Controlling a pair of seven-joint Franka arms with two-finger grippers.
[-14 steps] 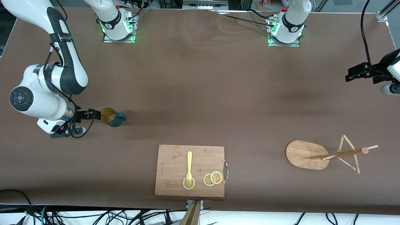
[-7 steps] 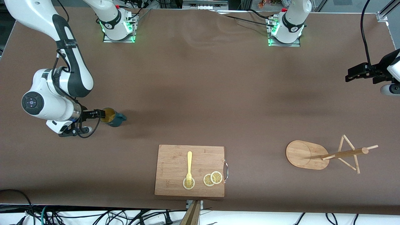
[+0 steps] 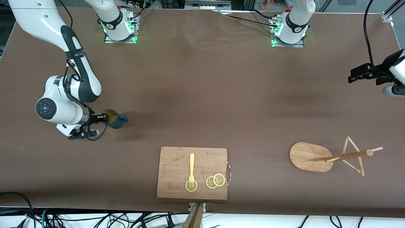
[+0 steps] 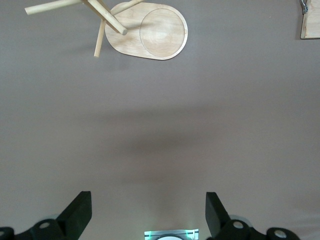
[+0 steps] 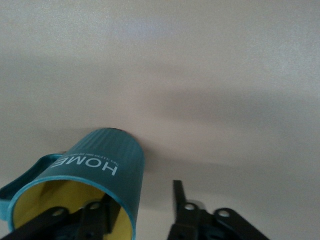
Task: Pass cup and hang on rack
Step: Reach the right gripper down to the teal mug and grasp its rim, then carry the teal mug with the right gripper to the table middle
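The teal ribbed cup (image 3: 116, 119) rests on the table at the right arm's end, its yellow mouth turned toward my right gripper (image 3: 106, 118). In the right wrist view the cup (image 5: 102, 167) fills the lower corner. My right gripper (image 5: 142, 197) straddles the cup's wall: one finger sits inside the mouth, and the other stands outside with a gap to the wall. The bamboo rack (image 3: 311, 156) stands near the left arm's end. My left gripper (image 3: 355, 75) hovers open and waiting at that end, empty, with the rack (image 4: 155, 32) in its wrist view.
A rectangular wooden cutting board (image 3: 177, 158) lies near the front camera's edge of the table, carrying a yellow fork (image 3: 191, 169) and lemon slices (image 3: 215, 181). Both arm bases stand along the table edge farthest from the front camera.
The right arm has slid toward the cup until one finger went into its mouth, and its jaws have narrowed. The cup and the left arm have stayed put.
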